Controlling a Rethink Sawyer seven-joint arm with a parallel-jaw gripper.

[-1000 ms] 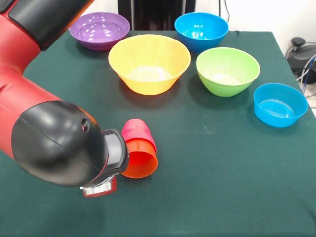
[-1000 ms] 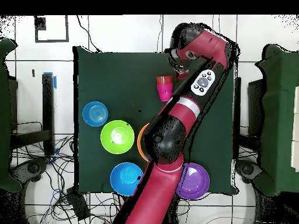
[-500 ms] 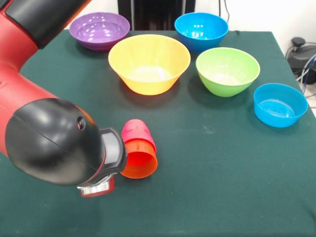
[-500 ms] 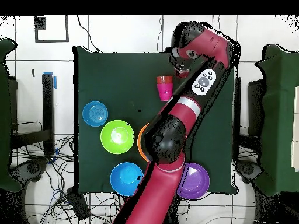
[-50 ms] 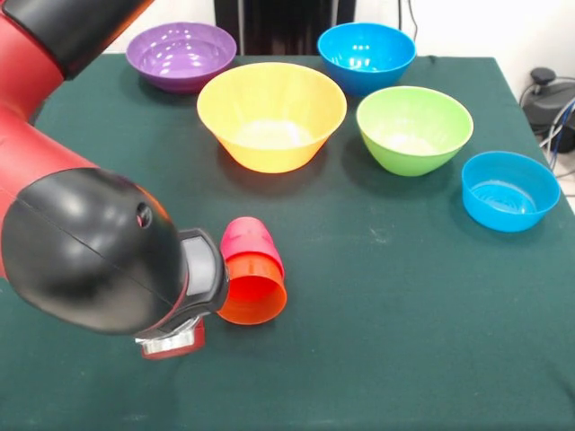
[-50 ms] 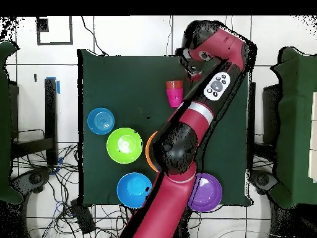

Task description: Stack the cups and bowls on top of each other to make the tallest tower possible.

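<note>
A dark green cloth covers the table (image 5: 431, 314), which stands on a white tiled floor (image 6: 124, 34); cables (image 6: 43, 170) trail beside it. No writing is legible. The arm (image 5: 90, 251) bends low, its wrist just beside the orange cup (image 5: 252, 287), which lies on its side nested inside the red-pink cup (image 5: 247, 237), nearer the camera than the orange-yellow bowl (image 5: 271, 115). Whether the gripper (image 5: 172, 342) is clenched or released cannot be told.

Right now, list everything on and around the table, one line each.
Purple bowl: one, far left corner of the front view.
Blue bowls: two, one far centre-right, a smaller one at the right edge.
Orange-yellow bowl: one, large, centre.
Lime green bowl: one, right of it.
Cups: two, lying on their sides, orange cup nested in red-pink cup.
Table: dark green cloth.
Cables: off the right side.
Arm: red and black, beside the cups; gripper partly visible.
</note>
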